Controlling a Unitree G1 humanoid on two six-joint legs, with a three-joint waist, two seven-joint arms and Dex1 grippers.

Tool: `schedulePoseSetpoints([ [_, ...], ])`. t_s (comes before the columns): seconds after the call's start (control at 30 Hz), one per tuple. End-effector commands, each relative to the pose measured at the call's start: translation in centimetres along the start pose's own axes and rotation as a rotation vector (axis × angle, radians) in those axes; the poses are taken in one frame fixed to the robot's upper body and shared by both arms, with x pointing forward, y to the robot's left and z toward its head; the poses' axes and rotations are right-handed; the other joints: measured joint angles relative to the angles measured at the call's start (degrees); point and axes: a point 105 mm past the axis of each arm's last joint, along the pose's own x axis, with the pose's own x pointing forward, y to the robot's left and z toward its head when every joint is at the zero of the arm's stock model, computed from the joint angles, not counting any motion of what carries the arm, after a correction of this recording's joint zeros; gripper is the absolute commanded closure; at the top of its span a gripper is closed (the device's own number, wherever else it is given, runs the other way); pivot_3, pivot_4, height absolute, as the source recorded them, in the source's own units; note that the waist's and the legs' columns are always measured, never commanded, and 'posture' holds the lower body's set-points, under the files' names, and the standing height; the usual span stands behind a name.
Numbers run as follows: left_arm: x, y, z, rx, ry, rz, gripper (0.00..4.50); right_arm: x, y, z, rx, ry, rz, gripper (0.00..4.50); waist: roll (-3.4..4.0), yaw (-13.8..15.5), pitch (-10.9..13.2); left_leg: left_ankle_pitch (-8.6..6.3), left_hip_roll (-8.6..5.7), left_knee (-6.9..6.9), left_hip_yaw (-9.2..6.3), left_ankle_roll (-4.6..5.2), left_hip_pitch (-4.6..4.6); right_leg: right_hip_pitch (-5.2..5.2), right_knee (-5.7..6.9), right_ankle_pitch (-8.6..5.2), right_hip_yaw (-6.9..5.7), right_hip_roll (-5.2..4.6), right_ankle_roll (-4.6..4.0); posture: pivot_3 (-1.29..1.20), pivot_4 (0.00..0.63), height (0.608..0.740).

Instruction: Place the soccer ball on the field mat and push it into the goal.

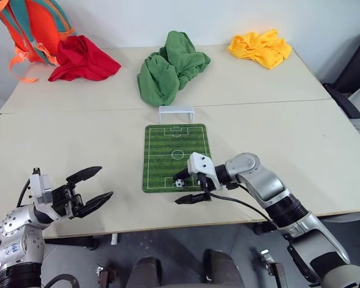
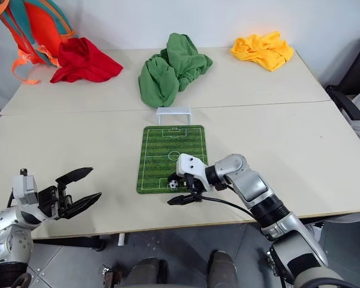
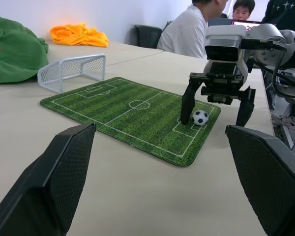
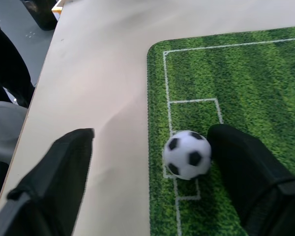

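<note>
Step 1 of 2 looks complete: the soccer ball point(image 1: 179, 183) sits on the field mat point(image 1: 176, 146), at the near end line inside the small printed box, close to the mat's near edge. The right gripper point(image 1: 192, 187) hangs over that same end with its jaws spread wide; in the left wrist view one black finger point(image 3: 188, 102) stands on the mat just beside the ball, apparently touching it, while the other finger comes down past the mat's edge over the bare table point(image 1: 300, 144). The ball is not clamped, so I judge it released and resting on its own. The left gripper point(image 1: 91, 187) is well apart from the mat, hovering near the table's front edge with jaws wide and nothing between them. Step 2 is not yet done: the goal point(image 1: 176, 113) stands upright on the table just past the far end of the mat, mouth facing the pitch, roughly in line with the ball down the mat's centre. The full length of the mat lies between ball and goal, with the right gripper's finger on it, just goal-side of the ball, to block a roll. Remaining: push the ball lengthwise toward the far end. Since the ball is small and light, I expect an off-centre nudge could send it off the side edge rather than into the frame.
</note>
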Motion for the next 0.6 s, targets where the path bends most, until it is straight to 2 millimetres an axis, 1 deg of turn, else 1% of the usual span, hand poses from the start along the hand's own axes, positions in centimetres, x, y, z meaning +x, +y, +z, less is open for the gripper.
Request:
schedulePoseSetpoints([
  [0.03, 0.1, 0.2, 0.5, 0.013, -0.014, -0.004, 0.00, -0.8, -0.2, 2.7, -0.083, -0.061, -0.006, 0.56, 0.00, 0.0, 0.0, 0.00, 0.00, 0.00, 0.00, 0.00, 0.00, 0.00, 0.00, 0.00, 0.00, 0.00, 0.00, 0.00, 0.150, 0.740],
  [0.2, 0.2, 0.4, 0.5, 0.010, -0.017, -0.009, 0.00, -1.4, 0.1, 4.6, -0.130, -0.091, -0.002, 0.56, 0.00, 0.0, 0.0, 0.00, 0.00, -0.01, 0.00, 0.00, 0.00, -0.02, 0.00, 0.00, 0.00, 0.00, 0.00, 0.00, 0.150, 0.740],
  [0.37, 0.3, 0.5, 0.4, 0.006, -0.015, -0.023, 0.00, -2.0, 0.7, 5.8, -0.152, -0.112, -0.009, 0.56, 0.00, 0.0, 0.0, 0.00, 0.00, -0.02, 0.00, -0.01, -0.02, -0.03, 0.00, 0.00, -0.01, 0.00, 0.00, 0.00, 0.150, 0.740],
  [0.43, 0.4, 0.5, 0.5, 0.004, -0.017, -0.033, 0.00, -2.5, 1.8, 5.9, -0.144, -0.131, 0.013, 0.95, 0.00, 0.1, 0.0, 0.00, 0.00, -0.02, 0.00, -0.01, -0.02, -0.03, 0.00, 0.00, -0.01, 0.00, 0.00, 0.00, 0.150, 0.740],
  [0.47, 0.5, 0.6, 0.5, 0.003, -0.019, -0.039, 0.00, -2.7, 2.3, 5.5, -0.132, -0.127, 0.016, 1.18, 0.00, 0.3, 0.0, 0.00, 0.00, -0.03, 0.00, -0.01, -0.03, -0.03, -0.01, 0.00, -0.02, 0.00, 0.00, 0.00, 0.150, 0.740],
  [0.53, 0.7, 0.7, 0.6, 0.002, -0.021, -0.049, 0.00, -2.9, 2.9, 4.7, -0.110, -0.113, 0.018, 1.83, -0.01, 0.4, 0.0, -0.02, 0.00, -0.03, -0.03, -0.01, -0.04, -0.01, -0.02, 0.00, -0.03, 0.00, 0.00, 0.00, 0.150, 0.740],
  [0.6, 0.7, 0.7, 0.5, 0.000, -0.017, -0.057, 0.00, -3.0, 3.3, 4.0, -0.096, -0.101, 0.023, 2.60, -0.01, 0.2, 0.0, -0.04, -0.01, -0.03, 0.01, 0.00, -0.03, -0.01, -0.05, 0.00, -0.02, 0.00, 0.00, 0.00, 0.150, 0.740],
])
